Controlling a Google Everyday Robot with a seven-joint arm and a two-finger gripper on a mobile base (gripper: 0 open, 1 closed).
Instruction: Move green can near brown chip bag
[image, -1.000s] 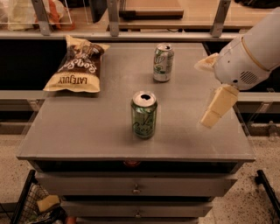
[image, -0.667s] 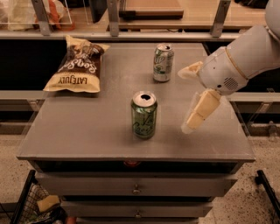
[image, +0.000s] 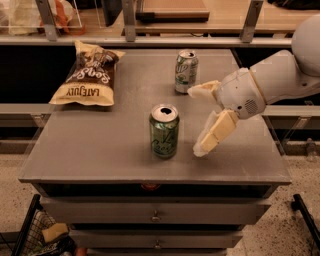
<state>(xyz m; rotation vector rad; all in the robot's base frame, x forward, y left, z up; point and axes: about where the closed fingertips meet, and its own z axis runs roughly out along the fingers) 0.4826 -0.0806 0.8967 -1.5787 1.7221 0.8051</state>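
The green can (image: 164, 131) stands upright near the front middle of the grey table (image: 100, 150); it is dark green with dark cursive lettering and a silver top. The brown chip bag (image: 89, 76) lies flat at the table's back left. My gripper (image: 197, 119) is just right of the green can, apart from it, with its two pale fingers (image: 216, 133) spread open and empty. One finger points down toward the table, the other reaches toward the back.
A paler silver-white can with a green logo (image: 186, 71) stands at the back middle, just behind my gripper. A shelf rail with metal posts (image: 129, 20) runs behind the table. Drawers (image: 156, 215) sit below the table top.
My gripper has moved left across the table, from the right edge to close beside the green can. The cans and bag have not moved.
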